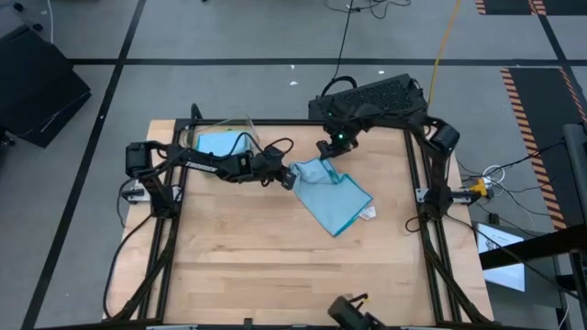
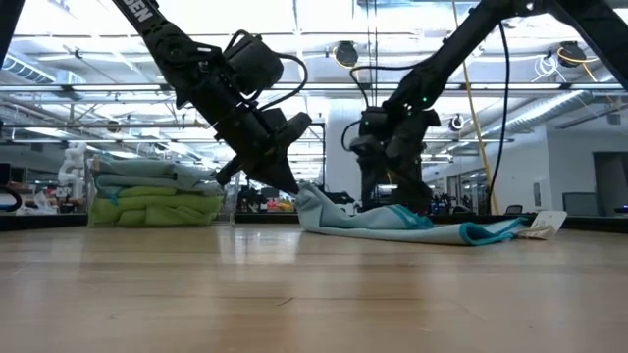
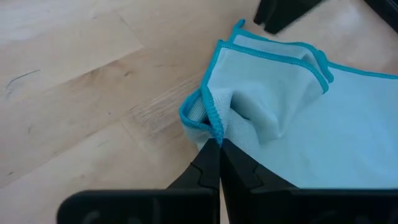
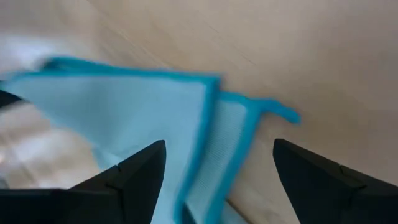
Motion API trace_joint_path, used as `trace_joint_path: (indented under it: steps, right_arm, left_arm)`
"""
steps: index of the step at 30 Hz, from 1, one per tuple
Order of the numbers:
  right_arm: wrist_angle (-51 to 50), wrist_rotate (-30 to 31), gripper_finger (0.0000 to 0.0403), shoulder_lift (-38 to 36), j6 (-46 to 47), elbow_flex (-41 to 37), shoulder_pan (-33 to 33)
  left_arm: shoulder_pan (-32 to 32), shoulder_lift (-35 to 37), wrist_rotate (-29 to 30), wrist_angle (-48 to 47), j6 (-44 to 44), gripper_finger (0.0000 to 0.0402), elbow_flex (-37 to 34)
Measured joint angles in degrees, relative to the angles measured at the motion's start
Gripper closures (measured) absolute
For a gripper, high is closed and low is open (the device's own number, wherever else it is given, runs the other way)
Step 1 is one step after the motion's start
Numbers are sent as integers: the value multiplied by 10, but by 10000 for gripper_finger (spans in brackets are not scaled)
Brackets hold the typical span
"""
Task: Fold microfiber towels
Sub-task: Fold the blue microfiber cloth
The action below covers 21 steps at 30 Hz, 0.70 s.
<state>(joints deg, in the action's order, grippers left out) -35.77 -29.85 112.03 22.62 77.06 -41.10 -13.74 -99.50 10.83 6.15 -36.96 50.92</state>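
Bin of clear plastic point(image 1: 223, 139) stands at the far left corner of the pale wooden table point(image 1: 248, 266), holding a stack of folded soft microfiber towels point(image 2: 157, 193), light blue above lime green. Just to its right the left tool point(image 1: 288, 177) reaches in low over the table, its two dark fingers point(image 3: 217, 163) clenched together on a bunched corner of the light blue square microfiber towel point(image 1: 334, 196); that pinched corner is lifted off the wood while the rest of the cloth lies spread toward the right, partly doubled over itself, with a darker blue stitched edge and a small white tag point(image 1: 369, 213) at its right side. Farther right, the right tool point(image 1: 325, 150) hangs just above the towel's far edge, fingers point(image 4: 140, 168) spread wide apart and released, gripping nothing; the cloth's folded corner lies directly below the gap between them. The two tools stand near each other, left at the towel's far-left corner, right at its far corner.
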Motion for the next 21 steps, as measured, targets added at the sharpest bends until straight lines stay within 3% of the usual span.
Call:
trace_joint_path:
  steps: [7,12,21]
  right_arm:
    - [-24,12,115,14,-25,-1,14]
    - [21,-14,123,14,-6,-13,24]
    - [85,-18,194,18,23,-44,29]
  left_arm:
    - [0,0,2,0,5,399,0]
    - [0,0,2,1,5,398,0]
    - [0,0,-1,2,5,399,0]
